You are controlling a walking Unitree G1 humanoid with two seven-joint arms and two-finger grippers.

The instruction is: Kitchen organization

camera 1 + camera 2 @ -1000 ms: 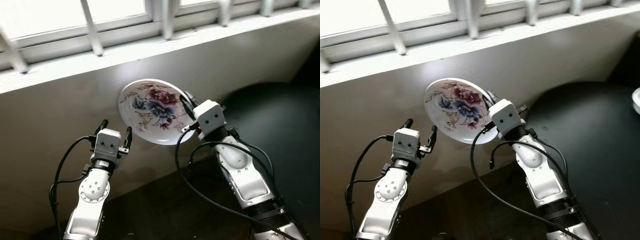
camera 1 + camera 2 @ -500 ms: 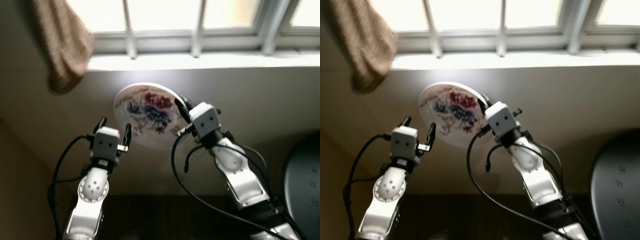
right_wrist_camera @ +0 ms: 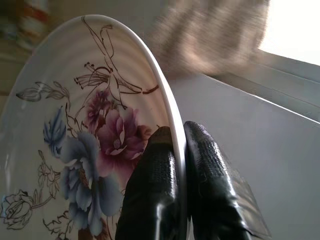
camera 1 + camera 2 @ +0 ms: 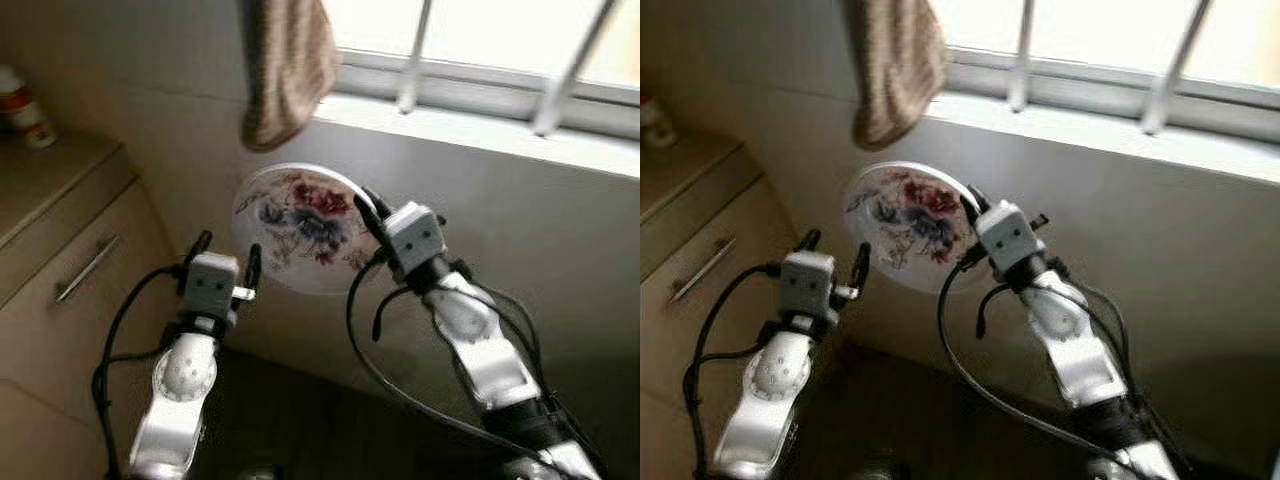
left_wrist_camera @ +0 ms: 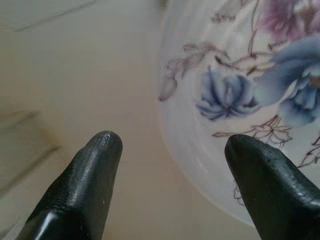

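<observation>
A white plate with red and blue flowers (image 4: 300, 225) is held up in the air, its face tilted toward me. My right gripper (image 4: 366, 212) is shut on the plate's right rim; the right wrist view shows both black fingers (image 3: 160, 185) pinching that rim (image 3: 175, 125). Just left of the plate, my left gripper (image 4: 228, 255) is raised and open, holding nothing. In the left wrist view its fingertips (image 5: 102, 150) stand apart in front of the plate (image 5: 235, 95).
A brown cloth (image 4: 285, 65) hangs above the plate by a barred window (image 4: 480, 50). A beige cabinet with a drawer handle (image 4: 85, 270) stands at left, with a red and white container (image 4: 22, 108) on top. A pale wall (image 4: 520, 200) lies behind.
The whole picture has swung left: the cloth now hangs above the plate and the cabinet has come into view. Both grippers and the plate keep their places relative to each other.
</observation>
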